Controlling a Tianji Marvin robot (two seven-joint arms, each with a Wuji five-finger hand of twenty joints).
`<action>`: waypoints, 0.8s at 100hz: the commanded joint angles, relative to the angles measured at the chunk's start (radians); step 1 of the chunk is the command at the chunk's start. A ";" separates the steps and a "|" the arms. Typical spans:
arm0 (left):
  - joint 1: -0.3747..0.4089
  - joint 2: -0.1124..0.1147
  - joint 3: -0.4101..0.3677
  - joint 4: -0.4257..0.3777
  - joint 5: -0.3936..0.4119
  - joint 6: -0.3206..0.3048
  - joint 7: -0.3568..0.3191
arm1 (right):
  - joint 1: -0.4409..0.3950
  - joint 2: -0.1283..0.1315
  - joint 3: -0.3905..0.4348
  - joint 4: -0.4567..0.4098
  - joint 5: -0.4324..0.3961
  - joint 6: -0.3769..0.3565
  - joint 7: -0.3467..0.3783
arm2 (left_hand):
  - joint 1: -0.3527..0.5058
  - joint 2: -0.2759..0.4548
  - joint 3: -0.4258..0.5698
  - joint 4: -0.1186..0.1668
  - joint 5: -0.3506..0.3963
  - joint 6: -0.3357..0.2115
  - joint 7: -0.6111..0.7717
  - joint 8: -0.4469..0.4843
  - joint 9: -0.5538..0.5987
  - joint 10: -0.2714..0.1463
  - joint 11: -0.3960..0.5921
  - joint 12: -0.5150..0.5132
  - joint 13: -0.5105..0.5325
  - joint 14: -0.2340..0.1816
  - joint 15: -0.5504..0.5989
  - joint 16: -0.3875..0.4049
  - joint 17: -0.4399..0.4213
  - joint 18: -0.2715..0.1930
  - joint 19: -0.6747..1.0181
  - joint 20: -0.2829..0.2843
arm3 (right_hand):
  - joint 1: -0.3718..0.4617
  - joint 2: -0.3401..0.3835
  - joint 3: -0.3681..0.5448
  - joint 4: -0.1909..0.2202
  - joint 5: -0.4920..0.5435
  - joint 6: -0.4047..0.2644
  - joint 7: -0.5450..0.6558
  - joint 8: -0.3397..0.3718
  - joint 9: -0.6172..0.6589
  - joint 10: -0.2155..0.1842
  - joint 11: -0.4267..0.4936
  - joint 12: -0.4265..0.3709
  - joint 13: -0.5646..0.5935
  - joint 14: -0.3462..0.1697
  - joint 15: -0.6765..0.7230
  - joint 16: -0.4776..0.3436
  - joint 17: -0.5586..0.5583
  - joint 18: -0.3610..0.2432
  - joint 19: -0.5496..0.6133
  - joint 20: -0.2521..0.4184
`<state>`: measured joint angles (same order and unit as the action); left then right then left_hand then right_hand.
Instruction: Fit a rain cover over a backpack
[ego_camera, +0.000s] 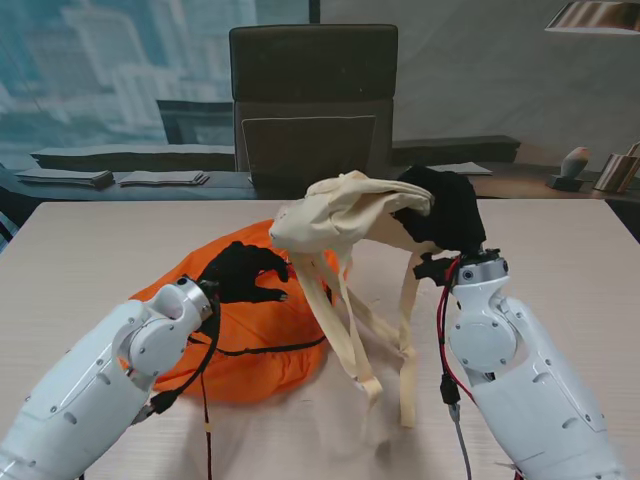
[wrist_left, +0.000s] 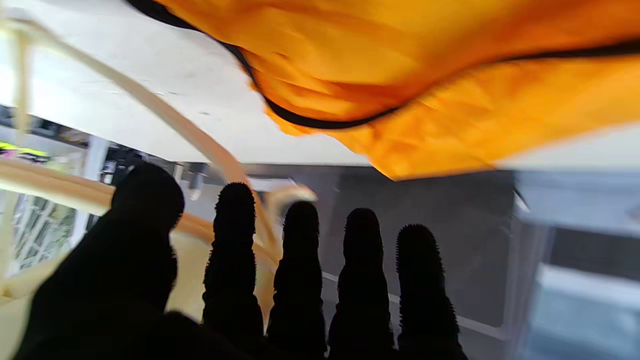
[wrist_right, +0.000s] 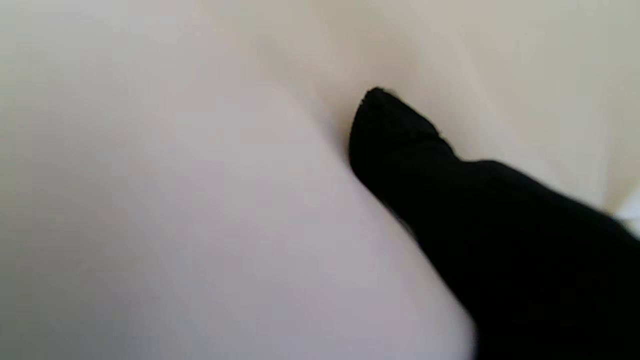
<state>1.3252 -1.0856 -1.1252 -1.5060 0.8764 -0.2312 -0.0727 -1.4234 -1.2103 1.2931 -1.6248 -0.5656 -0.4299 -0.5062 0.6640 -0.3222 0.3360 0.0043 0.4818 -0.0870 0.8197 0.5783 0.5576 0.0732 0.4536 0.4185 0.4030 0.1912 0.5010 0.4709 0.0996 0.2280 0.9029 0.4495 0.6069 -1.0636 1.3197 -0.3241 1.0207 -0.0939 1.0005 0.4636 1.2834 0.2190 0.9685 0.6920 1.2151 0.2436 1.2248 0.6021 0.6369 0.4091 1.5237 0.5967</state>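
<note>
Near the middle of the table (ego_camera: 90, 250), toward three o'clock, the right hand (ego_camera: 445, 205) holds the cream backpack (ego_camera: 345, 215) raised off the surface, its black-gloved fingers closed on the fabric at the pack's right end; the straps (ego_camera: 345, 330) hang down and their ends dangle above the table. The right wrist view is filled with pale cloth (wrist_right: 200, 200) and one dark fingertip (wrist_right: 390, 130) pressed into it. At nine o'clock from the backpack the orange rain cover (ego_camera: 260, 345) lies crumpled on the table, a black cord running along its edge. The left hand (ego_camera: 250, 272) hovers over the cover's far side, fingers spread and gripping nothing; the left wrist view shows all five fingers (wrist_left: 300, 260) extended and apart, with the orange cover (wrist_left: 450, 75) past them.
</note>
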 joint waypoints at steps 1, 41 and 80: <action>0.025 0.024 -0.024 -0.007 -0.021 0.031 0.002 | -0.020 0.003 -0.003 -0.021 -0.001 0.000 0.019 | -0.012 -0.019 0.021 -0.034 0.000 -0.019 0.037 0.060 -0.001 -0.023 0.035 0.047 0.008 0.015 0.032 0.034 -0.012 -0.011 0.040 0.031 | 0.068 0.120 0.094 0.013 0.041 -0.113 0.095 0.063 0.017 0.048 0.023 0.024 0.039 -0.018 0.047 0.026 -0.007 -0.012 0.021 0.028; 0.057 0.075 -0.073 0.024 0.362 0.189 -0.123 | -0.076 0.006 -0.019 -0.120 0.105 0.047 0.106 | -0.038 -0.052 -0.235 -0.025 -0.329 0.153 -0.490 -0.330 -0.381 0.035 -0.267 -0.107 -0.322 -0.050 -0.294 -0.117 -0.168 0.000 -0.403 -0.144 | 0.070 0.120 0.094 0.014 0.040 -0.110 0.095 0.065 0.015 0.050 0.023 0.022 0.038 -0.017 0.048 0.027 -0.007 -0.008 0.018 0.034; -0.089 0.058 0.138 0.184 0.224 0.409 -0.106 | -0.084 0.010 -0.047 -0.143 0.135 0.066 0.147 | 0.237 -0.115 0.124 -0.071 0.051 -0.075 0.120 -0.059 0.367 -0.065 0.124 0.494 0.270 0.011 0.143 0.121 -0.079 0.046 -0.111 -0.047 | 0.063 0.122 0.095 0.012 0.037 -0.122 0.094 0.068 0.013 0.040 0.022 0.019 0.035 -0.026 0.041 0.024 -0.002 -0.012 0.017 0.038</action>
<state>1.2390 -1.0012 -0.9897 -1.3359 1.1072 0.1867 -0.2052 -1.5099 -1.1966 1.2638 -1.7686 -0.4262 -0.3707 -0.3762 0.7986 -0.4377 0.5019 -0.0205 0.4872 -0.0918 0.8330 0.4829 0.8236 0.0346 0.5699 0.7870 0.6109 0.1779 0.5807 0.5580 0.0036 0.2534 0.7118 0.3635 0.6070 -1.0615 1.3197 -0.3241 1.0182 -0.0939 1.0005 0.4670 1.2834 0.2193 0.9685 0.6970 1.2151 0.2436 1.2251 0.6046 0.6361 0.4101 1.5238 0.6172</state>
